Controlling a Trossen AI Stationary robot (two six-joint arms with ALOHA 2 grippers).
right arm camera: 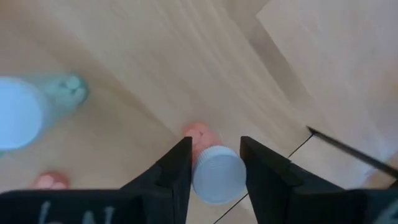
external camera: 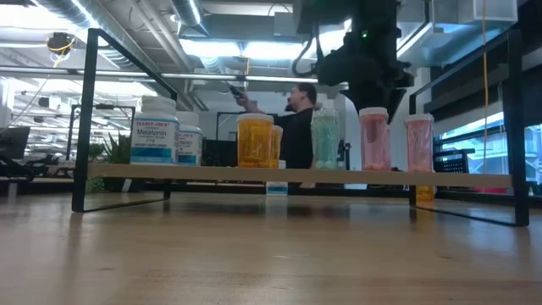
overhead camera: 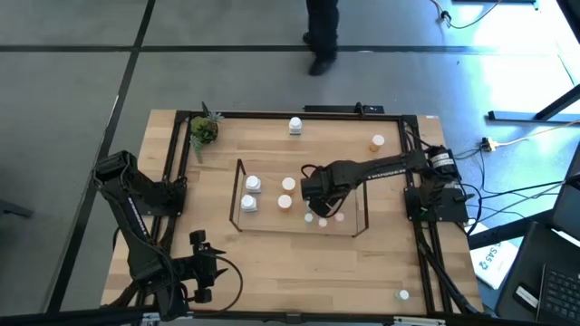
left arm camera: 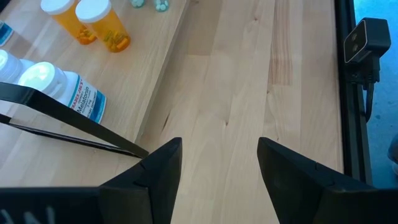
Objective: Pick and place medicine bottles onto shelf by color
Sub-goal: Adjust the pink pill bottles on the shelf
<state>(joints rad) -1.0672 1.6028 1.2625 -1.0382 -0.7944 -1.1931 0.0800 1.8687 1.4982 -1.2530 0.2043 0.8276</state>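
The table (overhead camera: pixel 281 263) carried the shelf (external camera: pixel 474 180) at its middle, and by my count the sort was well past halfway: in the low view the shelf held white bottles (external camera: pixel 154 129) at one end, then orange bottles (external camera: pixel 255 140), two teal bottles (external camera: pixel 324 139) and three pink bottles (external camera: pixel 418 141). The right gripper (right arm camera: pixel 214 168) hung over the pink end, its fingers standing either side of a pink bottle (right arm camera: pixel 216 171); I could not tell whether they pinched the white cap or had let go. A second pink one sat just beside those fingers, the teal ones farther off. The left gripper (left arm camera: pixel 219 163) waited at the near table edge, fingers apart and empty. Three bottles were left off the shelf, I judged: white (overhead camera: pixel 295 125), orange (overhead camera: pixel 377 141) and a tiny one (overhead camera: pixel 403 294), all well away from both pairs of fingers.
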